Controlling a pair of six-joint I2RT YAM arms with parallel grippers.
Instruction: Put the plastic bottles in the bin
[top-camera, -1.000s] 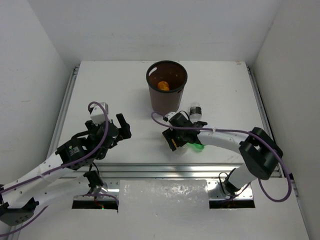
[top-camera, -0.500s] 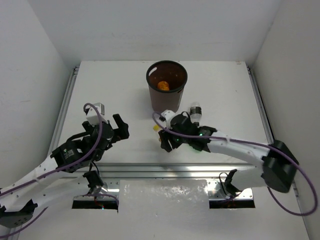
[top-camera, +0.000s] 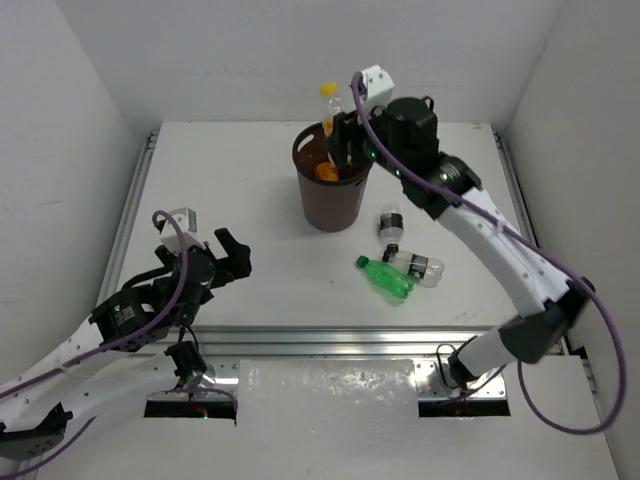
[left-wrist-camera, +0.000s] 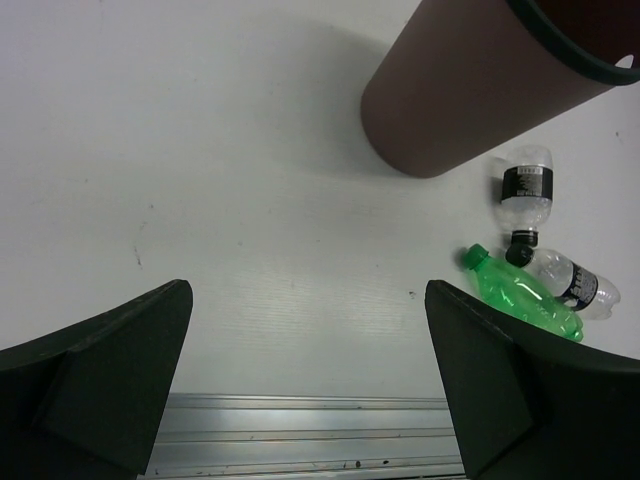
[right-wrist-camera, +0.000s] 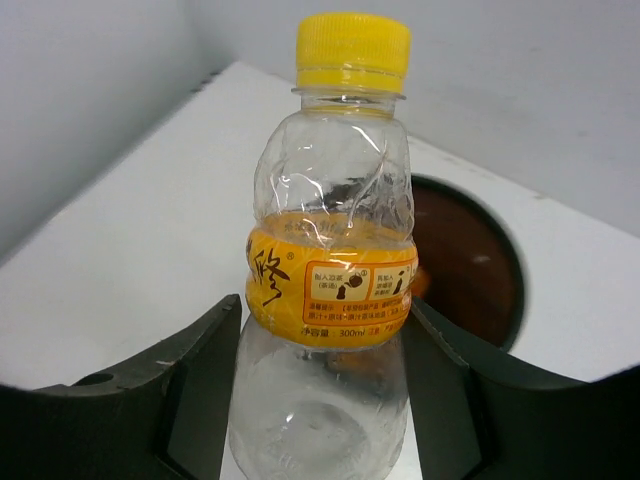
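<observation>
My right gripper (top-camera: 338, 140) is shut on a clear bottle with a yellow cap and orange label (right-wrist-camera: 330, 270). It holds the bottle (top-camera: 328, 110) upright above the dark brown bin (top-camera: 332, 195). The bin's mouth (right-wrist-camera: 470, 265) shows behind the bottle, and a round orange thing (top-camera: 326, 171) lies inside the bin. A green bottle (top-camera: 386, 278) and two clear bottles with black labels (top-camera: 392, 222) (top-camera: 421, 265) lie on the table right of the bin. They also show in the left wrist view: the green bottle (left-wrist-camera: 520, 305) and both clear ones (left-wrist-camera: 526, 195). My left gripper (top-camera: 232, 255) is open and empty at the near left.
A metal rail (top-camera: 330, 338) runs along the table's near edge. White walls close in the table on the left, back and right. The bin's brown side (left-wrist-camera: 450, 100) fills the upper right of the left wrist view.
My right arm lifted the yellow-capped bottle from the table near the green bottle up over the bin. My left gripper drifted slightly left.
</observation>
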